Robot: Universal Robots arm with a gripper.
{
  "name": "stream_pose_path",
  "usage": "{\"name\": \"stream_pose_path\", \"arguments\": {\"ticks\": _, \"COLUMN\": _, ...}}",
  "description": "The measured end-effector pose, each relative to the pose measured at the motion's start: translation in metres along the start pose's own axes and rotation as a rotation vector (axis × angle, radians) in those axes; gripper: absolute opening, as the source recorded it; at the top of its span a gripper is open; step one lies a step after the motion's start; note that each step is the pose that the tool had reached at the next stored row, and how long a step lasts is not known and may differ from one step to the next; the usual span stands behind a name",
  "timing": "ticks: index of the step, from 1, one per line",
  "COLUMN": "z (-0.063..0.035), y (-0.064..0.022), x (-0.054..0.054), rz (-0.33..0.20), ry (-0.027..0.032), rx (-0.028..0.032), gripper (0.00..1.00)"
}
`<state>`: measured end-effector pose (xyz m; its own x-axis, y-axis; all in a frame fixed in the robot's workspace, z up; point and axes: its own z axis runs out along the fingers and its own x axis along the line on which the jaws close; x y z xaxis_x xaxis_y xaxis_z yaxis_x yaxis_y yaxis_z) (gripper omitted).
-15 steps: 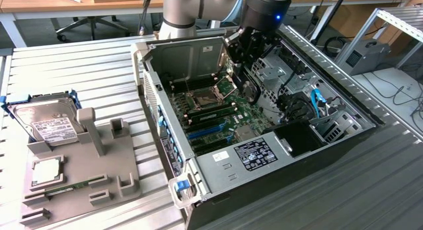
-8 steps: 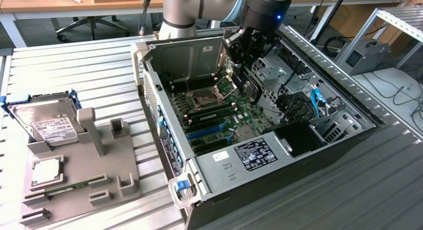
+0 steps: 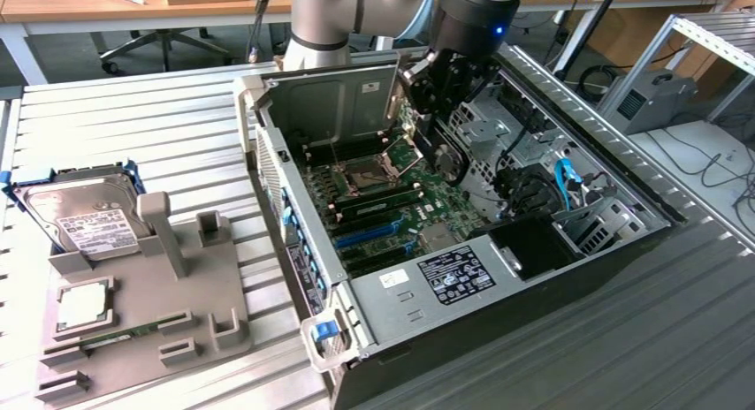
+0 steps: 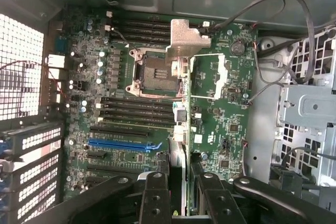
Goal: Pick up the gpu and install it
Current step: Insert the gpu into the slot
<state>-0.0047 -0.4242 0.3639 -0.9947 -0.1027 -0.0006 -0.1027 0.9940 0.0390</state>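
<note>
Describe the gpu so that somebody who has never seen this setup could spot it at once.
Find the open computer case in the middle of the exterior view, with the motherboard on its floor. Above that board the gripper holds the gpu: a thin green card on edge, the only one with a round black fan and a silver end bracket.

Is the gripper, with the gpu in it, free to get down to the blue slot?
Likely yes: the gripper holds the gpu over the open case, and nothing stands over the blue slot.
</note>
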Motion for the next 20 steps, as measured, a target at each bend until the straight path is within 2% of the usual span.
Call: {"name": "stream_pose_path", "arguments": {"ticks": 20, "z": 0.0001, "y": -0.0001, "x": -0.0012, "rz": -0.102, "ry": 0.0040, "rx": -0.0001, "gripper": 0.26}}
